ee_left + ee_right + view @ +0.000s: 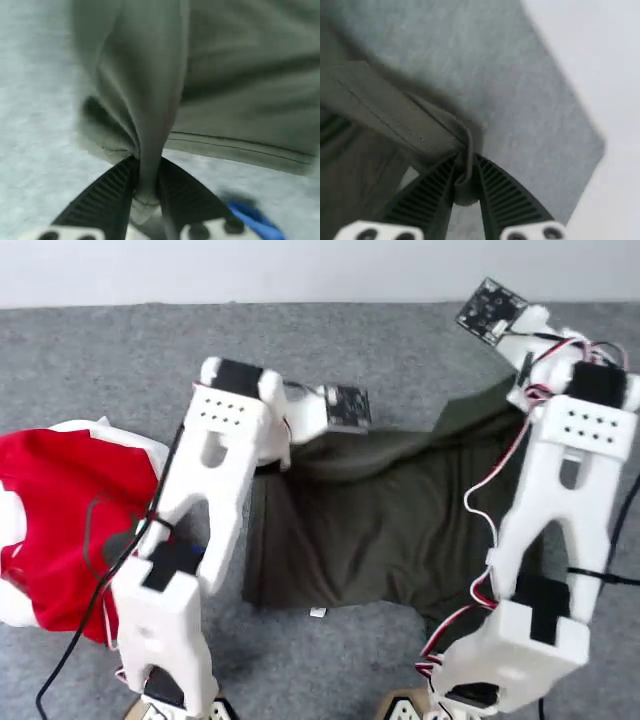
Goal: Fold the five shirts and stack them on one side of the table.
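Olive-green shirt [380, 530]: lies spread and partly bunched on the grey table [120, 370], between the two arms. Left gripper [146, 167]: at the left edge of the olive-green shirt, its black ribbed fingers pinched on a gathered fold of the cloth; right gripper [466, 162]: at the shirt's far right corner, fingers clamped on a doubled piece of stitched hem. Red shirt [50, 510]: left of the olive-green shirt, beyond the left arm, heaped over white cloth [125, 437].
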You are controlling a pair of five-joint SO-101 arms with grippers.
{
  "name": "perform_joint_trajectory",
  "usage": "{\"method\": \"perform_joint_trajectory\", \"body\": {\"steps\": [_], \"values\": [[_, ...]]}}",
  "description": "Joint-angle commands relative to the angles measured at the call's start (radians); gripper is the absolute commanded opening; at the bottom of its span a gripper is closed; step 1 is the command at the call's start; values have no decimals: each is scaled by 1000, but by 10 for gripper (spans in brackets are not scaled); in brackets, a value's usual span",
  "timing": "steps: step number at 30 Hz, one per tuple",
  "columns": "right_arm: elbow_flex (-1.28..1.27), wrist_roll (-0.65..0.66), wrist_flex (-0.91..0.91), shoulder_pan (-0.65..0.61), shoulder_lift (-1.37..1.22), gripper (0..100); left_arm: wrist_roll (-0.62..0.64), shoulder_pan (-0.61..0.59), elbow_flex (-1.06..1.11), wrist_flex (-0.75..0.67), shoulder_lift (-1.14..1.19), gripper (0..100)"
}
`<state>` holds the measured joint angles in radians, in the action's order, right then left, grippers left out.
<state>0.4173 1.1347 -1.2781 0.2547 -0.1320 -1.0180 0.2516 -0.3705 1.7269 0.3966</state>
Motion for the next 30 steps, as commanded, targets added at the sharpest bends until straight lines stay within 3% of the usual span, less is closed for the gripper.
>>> {"method": "perform_joint_trajectory", "body": {"steps": [1,12,21,30], "values": [[11,12,-131,36,102,9,9,34,147,26,-143,15],[8,15,-516,122,211,9,72,46,380,26,-196,15],[-356,175,-513,246,427,9,72,48,455,25,-189,15],[-740,184,-369,248,653,9,74,140,553,17,-189,15]]}}
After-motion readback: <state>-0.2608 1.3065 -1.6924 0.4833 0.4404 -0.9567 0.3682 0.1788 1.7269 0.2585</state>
